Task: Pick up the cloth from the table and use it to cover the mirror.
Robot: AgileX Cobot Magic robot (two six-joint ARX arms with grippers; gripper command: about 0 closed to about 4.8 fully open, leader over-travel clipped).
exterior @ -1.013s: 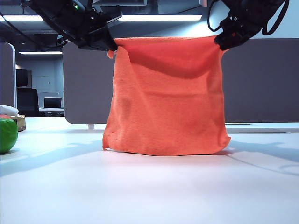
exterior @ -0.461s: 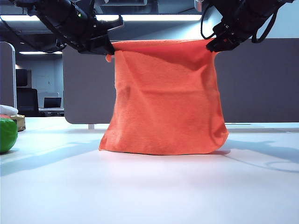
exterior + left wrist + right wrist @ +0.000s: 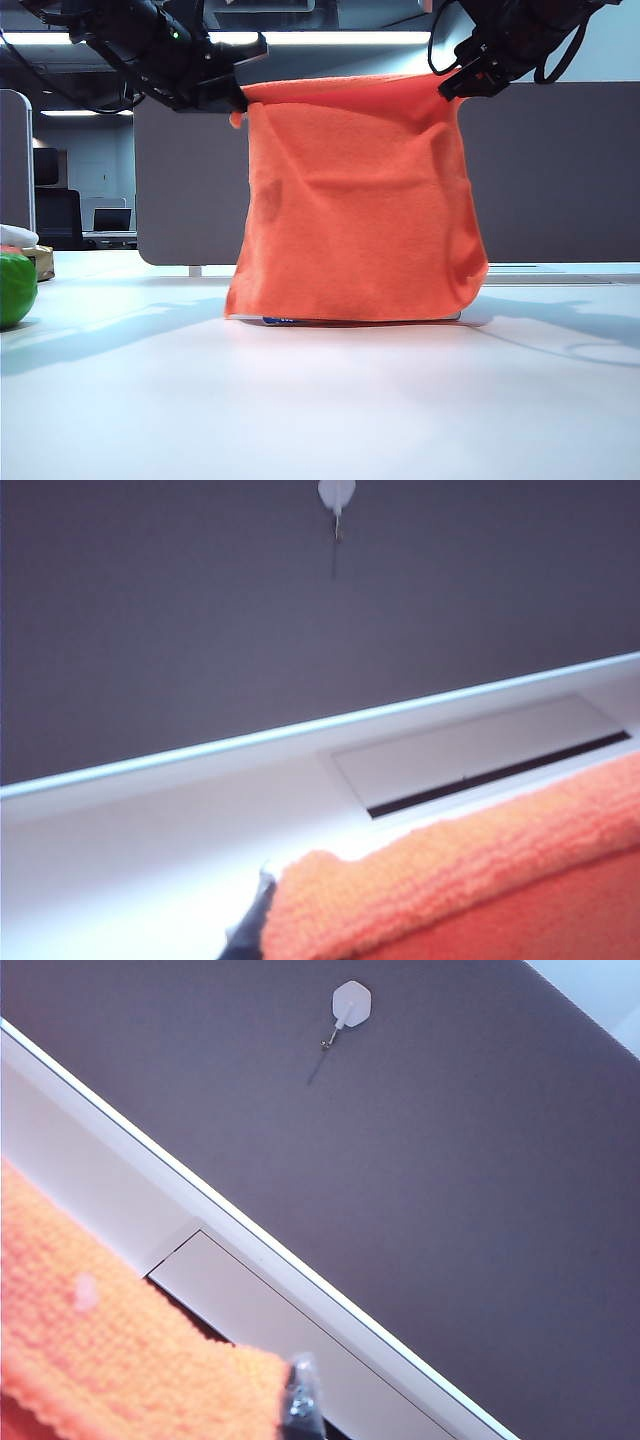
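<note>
The orange cloth (image 3: 355, 210) hangs as a curtain between my two grippers, high over the white table (image 3: 320, 400). My left gripper (image 3: 238, 98) is shut on its upper left corner and my right gripper (image 3: 452, 88) on its upper right corner. The mirror is hidden behind the cloth; only a thin pale strip (image 3: 400, 319) with a blue spot shows under the hem. In the left wrist view the cloth's ribbed edge (image 3: 470, 880) lies against my left gripper (image 3: 262, 928). The right wrist view shows the cloth (image 3: 110, 1350) pinched in my right gripper (image 3: 296, 1405).
A wide grey partition panel (image 3: 560, 180) stands behind the cloth, with a white hook (image 3: 351, 1005) on it. A green object (image 3: 15, 290) sits at the table's far left edge. A cable slot cover (image 3: 480, 755) lies in the tabletop near the partition.
Both grippers tilted and the right one shifted left, so the cloth's top edge is narrower. The hem drew back and lifted, baring a thin strip under it.
</note>
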